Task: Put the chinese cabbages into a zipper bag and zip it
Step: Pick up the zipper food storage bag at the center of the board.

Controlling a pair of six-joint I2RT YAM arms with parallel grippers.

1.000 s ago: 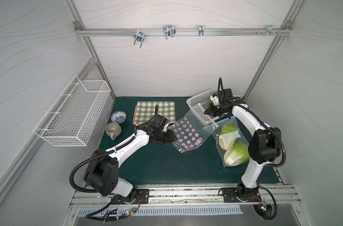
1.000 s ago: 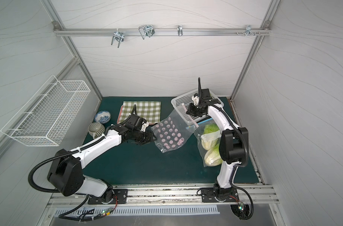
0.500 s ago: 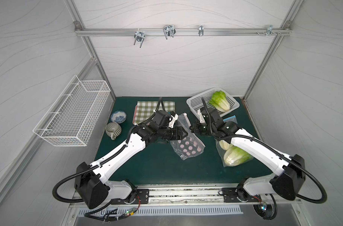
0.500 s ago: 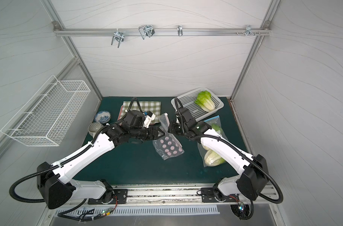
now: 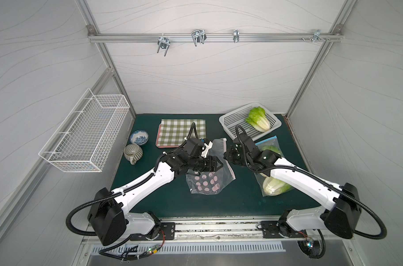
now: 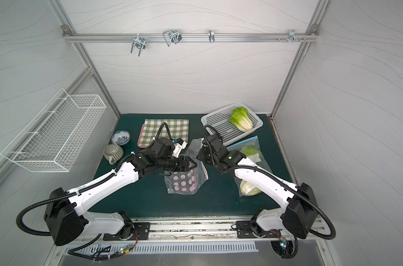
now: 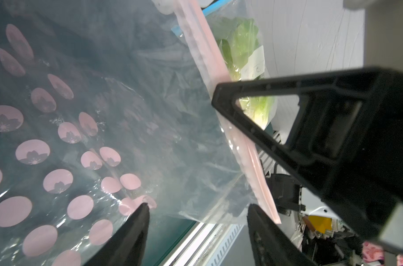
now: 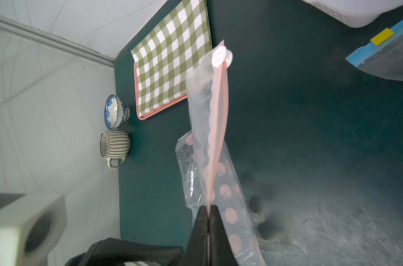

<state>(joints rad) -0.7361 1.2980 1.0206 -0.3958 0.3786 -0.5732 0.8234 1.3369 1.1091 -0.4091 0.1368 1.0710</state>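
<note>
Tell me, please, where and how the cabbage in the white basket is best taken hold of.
I would grip the cabbage across its firm white base, coming straight down from above: it lies flat on its side in the basket, whose walls block a sideways approach, and the leafy end looks soft.

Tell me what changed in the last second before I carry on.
The right gripper left the white basket, swung back to the middle and is now shut on the pink zip strip of the dotted bag, lifting that edge. The bag shifted toward the front. The left gripper reached further across it, open. Unchanged: one cabbage in the basket, the rest in the blue-zip bag.
</note>
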